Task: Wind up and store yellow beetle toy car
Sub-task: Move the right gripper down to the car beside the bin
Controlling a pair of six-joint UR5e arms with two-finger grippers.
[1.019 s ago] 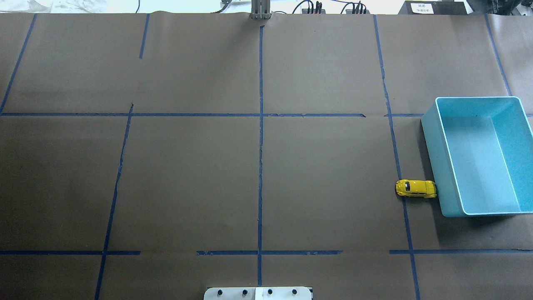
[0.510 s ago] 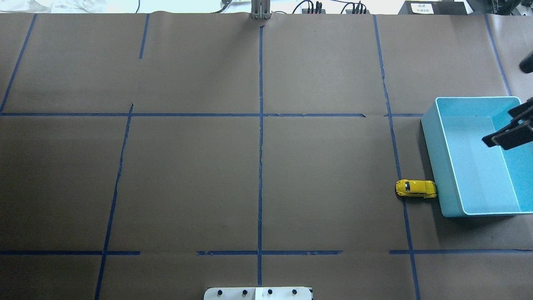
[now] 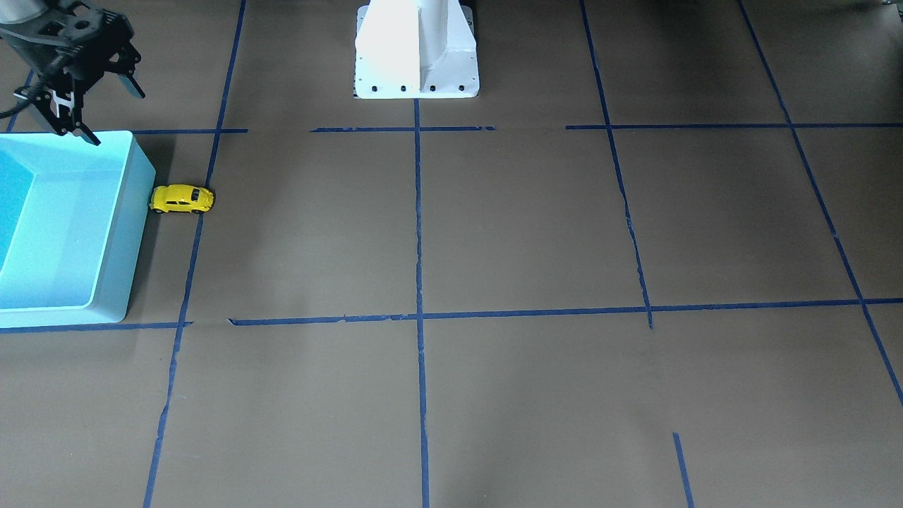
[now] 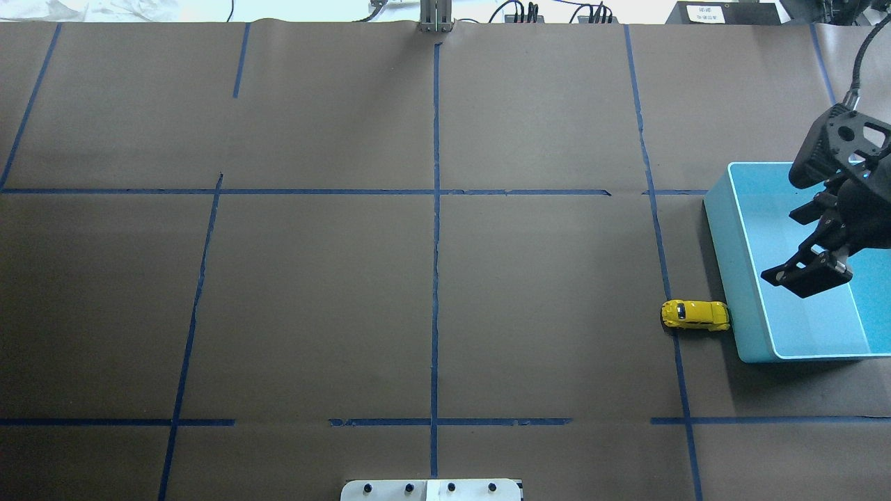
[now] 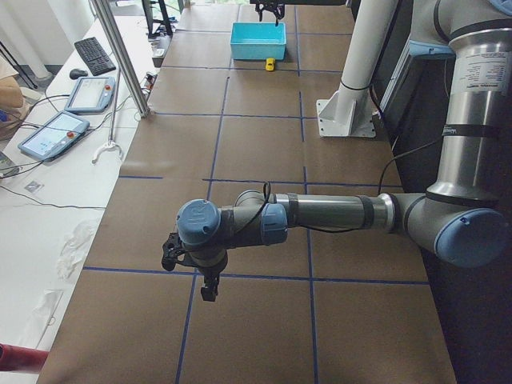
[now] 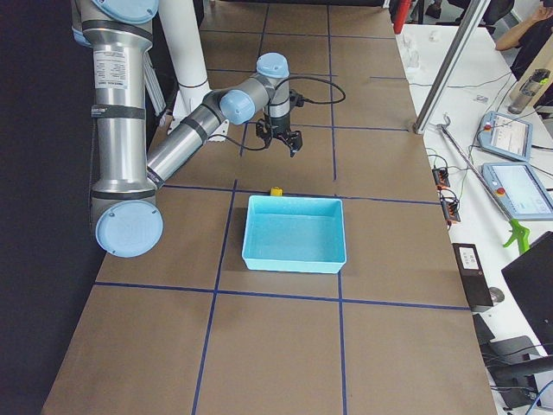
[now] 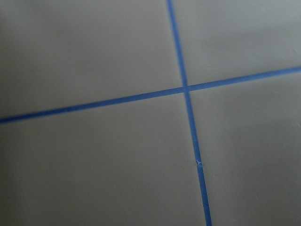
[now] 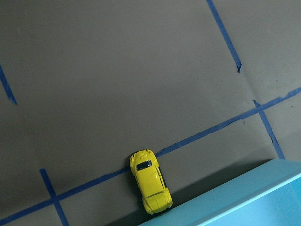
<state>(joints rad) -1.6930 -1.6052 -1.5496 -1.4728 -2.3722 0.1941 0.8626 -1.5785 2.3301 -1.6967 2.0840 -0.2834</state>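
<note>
The yellow beetle toy car (image 4: 695,314) stands on the brown table, its end touching the outer wall of the light blue bin (image 4: 724,236). It also shows in the front view (image 3: 182,199) and the right wrist view (image 8: 150,181). My right gripper (image 4: 807,243) hangs open and empty above the bin, apart from the car; in the front view (image 3: 106,106) its fingers are spread. My left gripper (image 5: 204,280) hovers over bare table far from the car, and I cannot tell if it is open or shut.
The bin (image 3: 134,169) is empty. The white robot base (image 3: 416,49) stands at the table's middle edge. Blue tape lines cross the brown paper. Tablets and cables (image 5: 72,112) lie beyond the table's far side.
My right gripper has come into the overhead view from the right edge and moved over the bin toward the car. The car and bin have not moved.
</note>
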